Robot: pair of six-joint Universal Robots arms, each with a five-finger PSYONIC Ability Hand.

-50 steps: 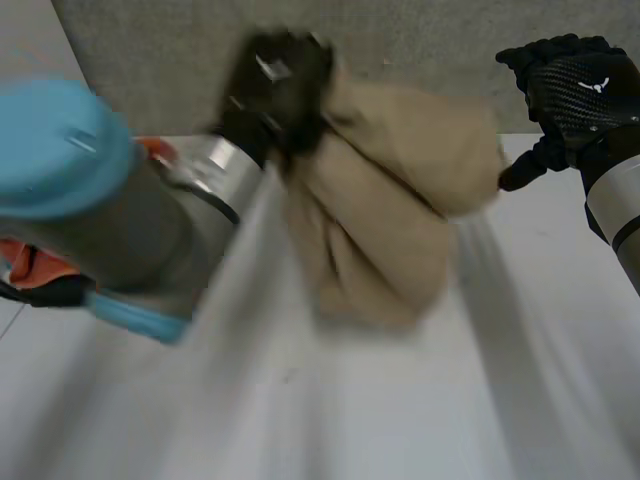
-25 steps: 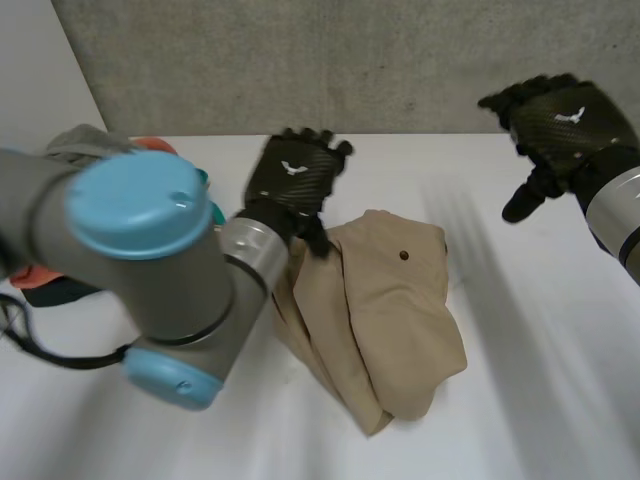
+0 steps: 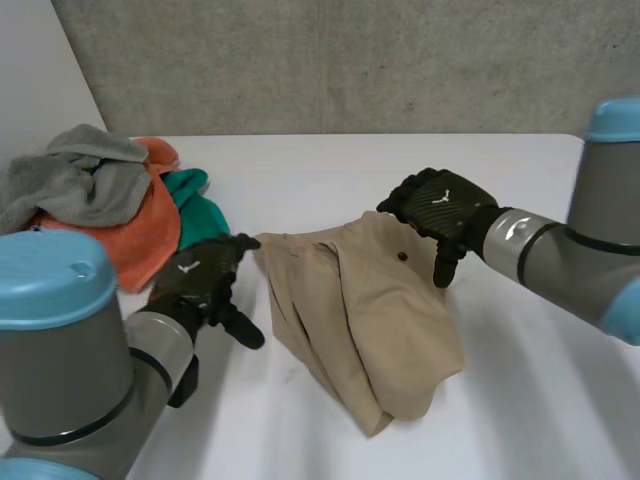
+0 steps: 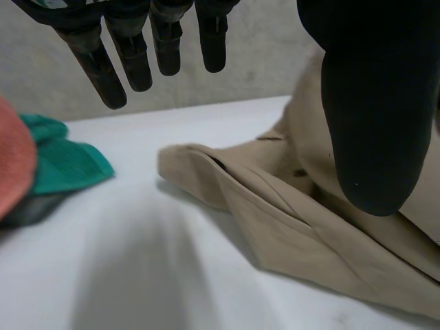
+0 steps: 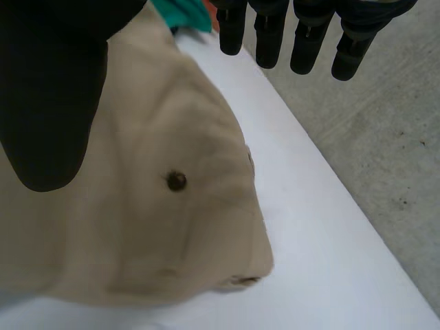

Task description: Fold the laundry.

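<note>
A tan garment (image 3: 370, 310) lies crumpled in the middle of the white table (image 3: 300, 170), with a dark button (image 3: 402, 255) near its far edge. My left hand (image 3: 205, 280) hovers just left of the garment's far-left corner, fingers straight and apart, holding nothing. In the left wrist view the tan garment (image 4: 302, 206) lies beyond the fingers (image 4: 130, 55) and beside the thumb (image 4: 371, 117). My right hand (image 3: 440, 210) hangs open over the garment's far right edge. The right wrist view has the tan garment (image 5: 137, 227) and its button (image 5: 177, 181) below the open fingers (image 5: 302, 34).
A pile of laundry sits at the table's far left: a grey cloth (image 3: 80, 180) on an orange one (image 3: 130, 235), with a teal cloth (image 3: 195, 205) beside them. A grey wall (image 3: 350, 60) runs behind the table.
The left hand let the tan garment drop onto the table, opened, and drew back to the left. The right hand came down and in over the garment's far right edge.
</note>
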